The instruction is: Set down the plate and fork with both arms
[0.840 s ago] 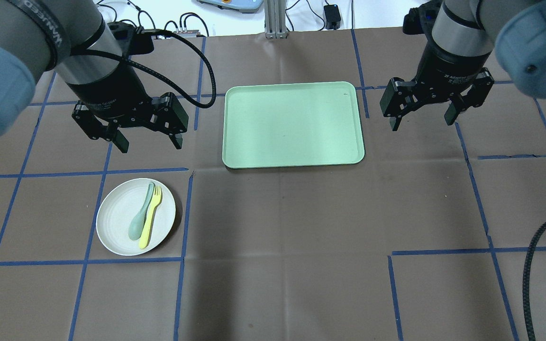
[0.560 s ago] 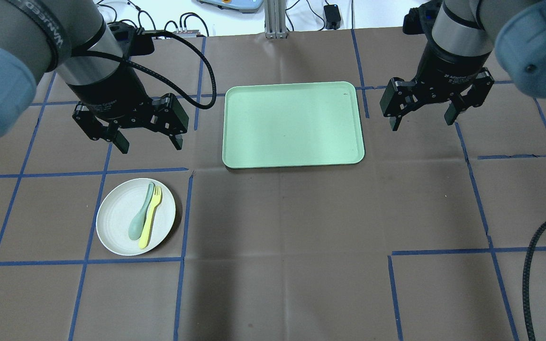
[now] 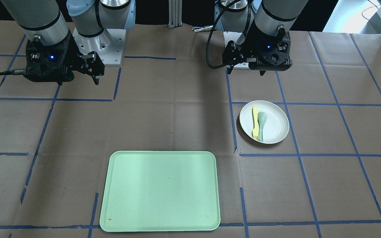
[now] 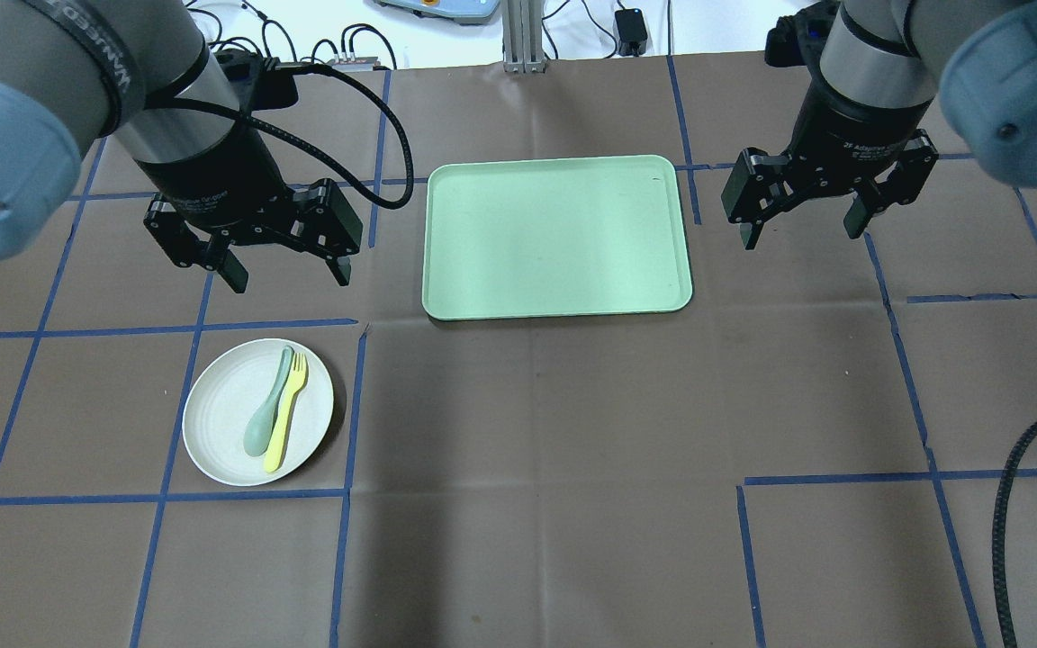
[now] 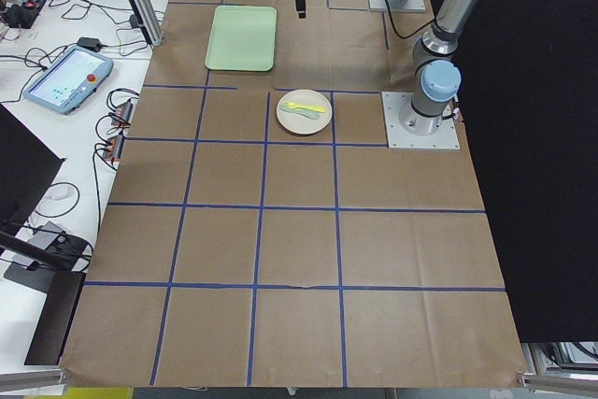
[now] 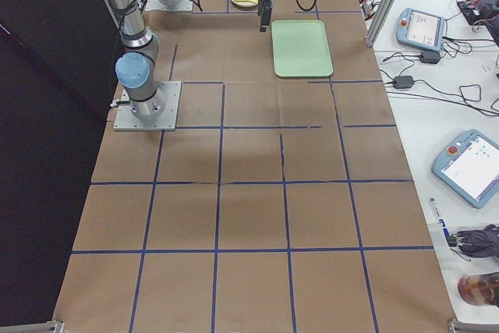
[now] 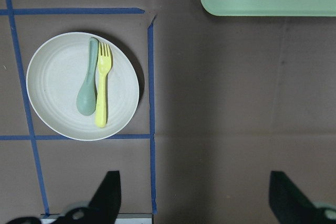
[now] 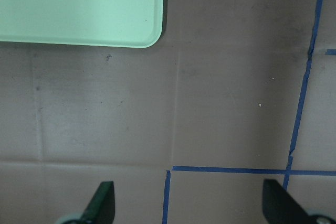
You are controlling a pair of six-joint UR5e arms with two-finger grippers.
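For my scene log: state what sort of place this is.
Probably a robotics lab workcell: a table papered brown and gridded with blue tape, the left arm and right arm bolted to it, teach pendants beside it.

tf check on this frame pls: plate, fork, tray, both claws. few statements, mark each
1. The fork lies on the plate beside the spoon. True.
2. The plate is on the robot's left of the tray. True.
3. The plate sits in the tray. False: it rests on the table, apart from the tray.
4. The right claw is open and holds nothing. True.
5. The left claw is shut on the fork. False: it is open, holds nothing and hangs clear of the plate.
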